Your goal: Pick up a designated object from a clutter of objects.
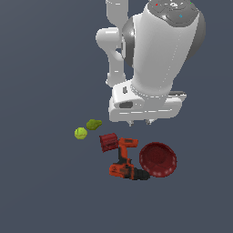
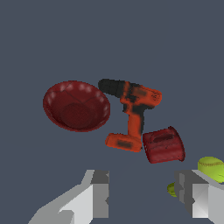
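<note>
Five small items lie together on the flat dark grey floor (image 1: 41,191), and the power drill (image 1: 125,164) serves here as the landmark. The drill is orange-red and black and lies on its side, in the middle of the group.

The dark red bowl (image 1: 158,159), the designated object, sits just beside the drill's black chuck end, on the exterior view's right of the drill. It is round and glossy with a wide rim, it is the largest item, and its opening faces up. In the wrist view the bowl (image 2: 76,105) looks very close to the chuck of the drill (image 2: 131,111), but I cannot tell if they touch.

A small dark red ribbed block (image 1: 108,141) rests against the drill near its battery foot; the wrist view shows the block (image 2: 163,145) just beside this foot. The yellow-green ball (image 1: 81,133) and the green lumpy piece (image 1: 93,124) lie close to each other, further from the drill, beyond the block on the exterior view's left.

The gripper (image 1: 140,122) hangs above bare floor, on the robot's side of the drill, and touches nothing. In the wrist view its two fingers (image 2: 100,199) stand wide apart, with only bare floor between them.
</note>
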`<state>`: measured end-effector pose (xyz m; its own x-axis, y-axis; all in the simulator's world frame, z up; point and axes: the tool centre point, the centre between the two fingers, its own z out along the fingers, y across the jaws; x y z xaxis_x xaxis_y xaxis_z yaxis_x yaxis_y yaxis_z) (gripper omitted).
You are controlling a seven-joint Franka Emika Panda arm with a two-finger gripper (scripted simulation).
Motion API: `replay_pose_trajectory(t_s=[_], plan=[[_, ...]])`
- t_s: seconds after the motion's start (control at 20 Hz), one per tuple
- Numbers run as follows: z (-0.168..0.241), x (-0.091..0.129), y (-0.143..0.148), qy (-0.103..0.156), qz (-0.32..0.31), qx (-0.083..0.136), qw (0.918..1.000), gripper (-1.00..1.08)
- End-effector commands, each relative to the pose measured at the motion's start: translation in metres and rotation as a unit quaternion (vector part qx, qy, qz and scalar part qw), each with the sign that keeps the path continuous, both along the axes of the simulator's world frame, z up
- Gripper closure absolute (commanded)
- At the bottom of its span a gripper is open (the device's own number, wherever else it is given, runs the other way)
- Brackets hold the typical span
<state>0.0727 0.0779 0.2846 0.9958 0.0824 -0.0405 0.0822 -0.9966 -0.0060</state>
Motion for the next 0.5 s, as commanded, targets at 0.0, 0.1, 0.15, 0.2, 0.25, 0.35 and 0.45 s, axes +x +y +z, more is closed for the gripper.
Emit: replay_pose_trajectory(t_s=[0.0,0.1,0.15,0.2,0.25,0.35,0.45], plan=[[-0.015,0.011,0.018,0.009,0.009,-0.001,0.9999,-0.20],[-0.027,0.018,0.033,0.017,0.016,-0.003,0.9997,-0.20],[-0.033,0.021,0.040,0.021,0.019,-0.003,0.9996,-0.20],[-0.040,0.025,0.047,0.024,0.023,-0.004,0.9994,-0.20],[-0.047,0.028,0.055,0.028,0.026,-0.004,0.9993,-0.20],[-0.060,0.033,0.070,0.035,0.032,-0.005,0.9988,-0.20],[-0.075,0.037,0.085,0.043,0.038,-0.006,0.9983,-0.20]])
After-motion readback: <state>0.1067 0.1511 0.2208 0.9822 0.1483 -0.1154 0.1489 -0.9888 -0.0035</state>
